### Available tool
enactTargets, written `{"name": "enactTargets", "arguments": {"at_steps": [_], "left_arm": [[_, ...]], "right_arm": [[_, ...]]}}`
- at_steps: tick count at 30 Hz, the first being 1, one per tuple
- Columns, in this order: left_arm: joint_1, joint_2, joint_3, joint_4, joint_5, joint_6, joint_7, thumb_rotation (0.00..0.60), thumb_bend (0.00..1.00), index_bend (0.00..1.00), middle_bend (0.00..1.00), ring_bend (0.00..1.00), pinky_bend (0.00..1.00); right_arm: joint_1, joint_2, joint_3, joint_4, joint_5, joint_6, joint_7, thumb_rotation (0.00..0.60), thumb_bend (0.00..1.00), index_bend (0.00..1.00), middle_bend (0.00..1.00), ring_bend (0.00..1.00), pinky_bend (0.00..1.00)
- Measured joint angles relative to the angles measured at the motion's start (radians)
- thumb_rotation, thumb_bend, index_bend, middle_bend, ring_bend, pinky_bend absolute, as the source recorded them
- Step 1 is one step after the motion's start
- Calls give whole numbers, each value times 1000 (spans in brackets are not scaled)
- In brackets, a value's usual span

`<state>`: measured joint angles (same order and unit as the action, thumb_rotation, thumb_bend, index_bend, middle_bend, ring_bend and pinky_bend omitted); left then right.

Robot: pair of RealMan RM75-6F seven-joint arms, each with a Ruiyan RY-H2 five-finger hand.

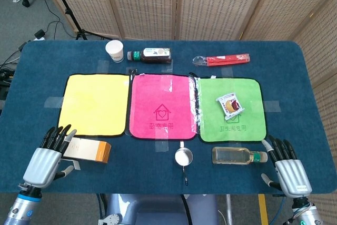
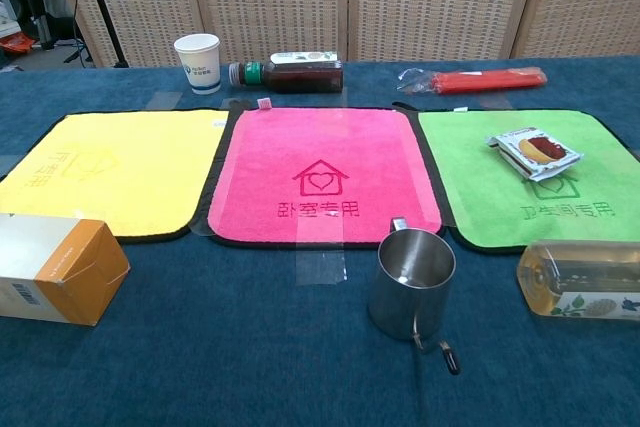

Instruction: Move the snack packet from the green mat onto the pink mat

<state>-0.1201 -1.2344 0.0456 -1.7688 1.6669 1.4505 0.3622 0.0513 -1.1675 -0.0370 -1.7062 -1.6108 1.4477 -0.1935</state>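
Plainly, the reach has not begun: the snack packet (image 1: 230, 104) lies on the green mat (image 1: 247, 93). Both the left hand (image 1: 46, 160) and right hand (image 1: 288, 170) rest spread and empty at the bench's near corners. Next, the right hand must reach the packet and carry it onto the pink mat (image 1: 150, 96).

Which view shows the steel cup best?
The chest view: the steel cup is large and near, with wall, rim and handle clear. The head view shows it from above, small, mostly its rim and handle.
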Motion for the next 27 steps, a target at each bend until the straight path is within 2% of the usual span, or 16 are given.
{"name": "enactTargets", "arguments": {"at_steps": [14, 23, 27], "left_arm": [[7, 5, 3, -9, 9, 11, 1, 600, 69, 0, 0, 0, 0], [1, -7, 3, 0, 7, -4, 13, 600, 70, 0, 0, 0, 0], [0, -16, 3, 7, 7, -7, 25, 600, 70, 0, 0, 0, 0]], "right_arm": [[11, 9, 7, -17, 17, -20, 52, 600, 260, 0, 0, 0, 0], [106, 49, 55, -77, 109, -196, 296, 600, 314, 0, 0, 0, 0], [177, 84, 110, -109, 199, -316, 458, 600, 337, 0, 0, 0, 0]]}}
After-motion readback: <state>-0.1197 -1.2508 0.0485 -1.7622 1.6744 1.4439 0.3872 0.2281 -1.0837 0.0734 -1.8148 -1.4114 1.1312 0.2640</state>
